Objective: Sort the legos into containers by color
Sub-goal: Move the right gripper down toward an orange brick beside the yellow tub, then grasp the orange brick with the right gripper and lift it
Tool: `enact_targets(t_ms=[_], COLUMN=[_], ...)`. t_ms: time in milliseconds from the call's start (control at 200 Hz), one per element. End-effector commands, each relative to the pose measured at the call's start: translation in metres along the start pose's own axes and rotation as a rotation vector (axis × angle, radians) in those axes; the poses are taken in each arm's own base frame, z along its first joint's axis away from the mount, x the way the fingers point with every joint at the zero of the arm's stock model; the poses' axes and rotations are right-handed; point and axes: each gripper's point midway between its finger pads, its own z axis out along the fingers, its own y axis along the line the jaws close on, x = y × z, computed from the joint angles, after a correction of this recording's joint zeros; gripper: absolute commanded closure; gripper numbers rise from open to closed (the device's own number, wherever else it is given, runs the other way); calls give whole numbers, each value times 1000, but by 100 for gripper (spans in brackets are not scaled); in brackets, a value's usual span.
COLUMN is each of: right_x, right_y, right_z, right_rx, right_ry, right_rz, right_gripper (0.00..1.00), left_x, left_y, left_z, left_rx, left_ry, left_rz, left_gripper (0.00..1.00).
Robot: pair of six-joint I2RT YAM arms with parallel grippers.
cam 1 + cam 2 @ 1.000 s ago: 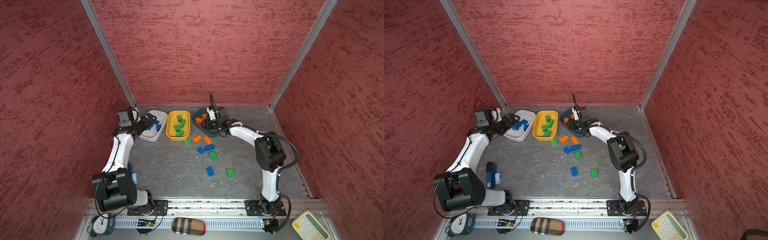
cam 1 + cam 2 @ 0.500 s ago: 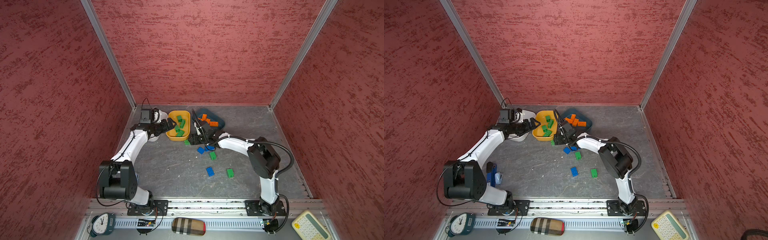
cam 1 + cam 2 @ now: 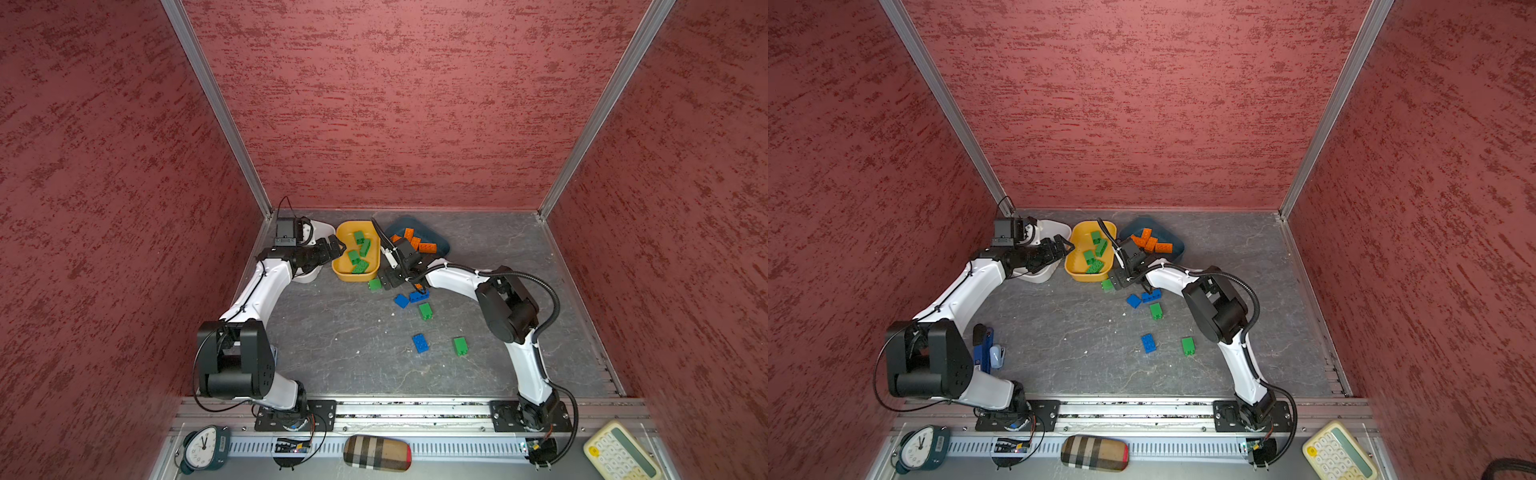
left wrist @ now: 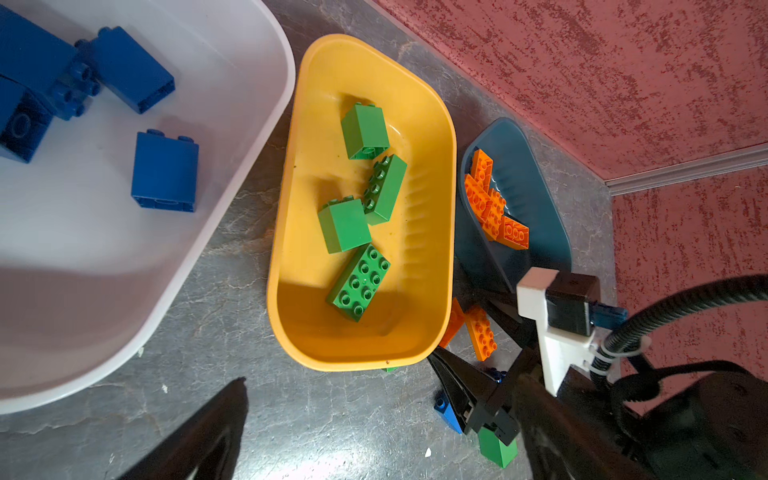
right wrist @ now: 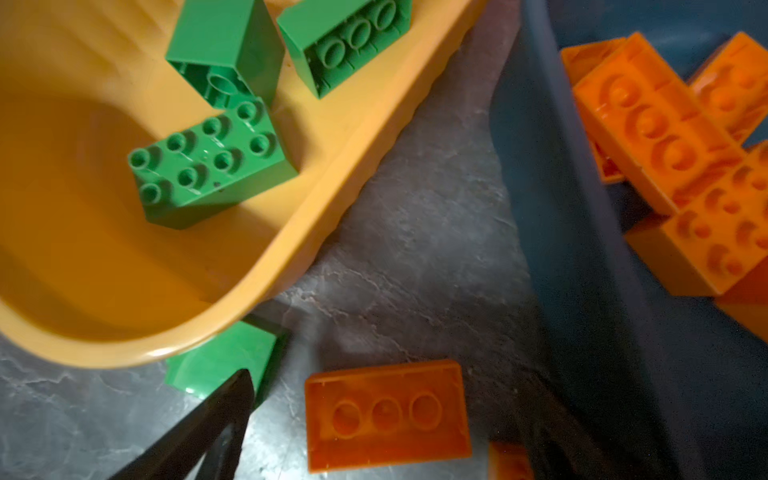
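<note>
Red textured walls (image 3: 374, 104), grey marbled floor (image 3: 332, 357)

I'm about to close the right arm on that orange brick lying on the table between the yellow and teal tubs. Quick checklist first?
1. Jaws of the right gripper open: ok, spread wide.
2. The orange brick sits between the fingers: ok, it lies studs down on the table.
3. Neighbours clear of the fingers: not ok, a green brick lies at one fingertip, partly hidden by the rim of the yellow tub.
4. Fingers low enough to grip: cannot tell.
5. The dark teal tub holds only orange bricks: ok.
6. The left gripper is out of the way: ok, open, on the yellow tub's other side.
</note>
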Motion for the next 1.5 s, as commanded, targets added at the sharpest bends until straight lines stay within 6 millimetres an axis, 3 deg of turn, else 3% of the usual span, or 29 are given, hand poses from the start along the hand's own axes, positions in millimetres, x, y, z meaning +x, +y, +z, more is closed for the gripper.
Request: enact_targets(t_ms=[0,95,296,516,756,857,1032,1252,1388,1498], right_x=[0,5,16,26,30,29,8,-33,-63,-77], right_y=[1,5,-5,2,2,4,13,15,-8,-47], right_z=[7,12,22,15,4,0,-21,-70,-104,-120], right_rx=[-23,-49,6,-33,-37,-52,-108,-153,-151,-124], right_ry=[17,28,53,65,58,51,-38,-221,-353,-451], right_rz=[-43,-46,-33,0,29,32,39,64,137,264], right_gripper=[1,1,6,34,29,36,46,46,46,46], left_x=[-9,-9,-10,-10,-10,-10,-10,-8,-6,-3], left_y=[-4,-4,-5,-5,-6,-6,-5,-3,-3,-2], left_z=[-5,-5,-5,-7,-7,-7,-6,-2,-1,1], left_rx=[-8,-8,-2,-5,-1,-2,-3,-12,-33,-104], left_ry=[-28,-26,-27,-31,-31,-32,-29,-20,-23,-22], left_rz=[34,34,35,38,37,36,35,33,48,90], left_gripper=[0,1,1,0,1,1,0,0,1,0])
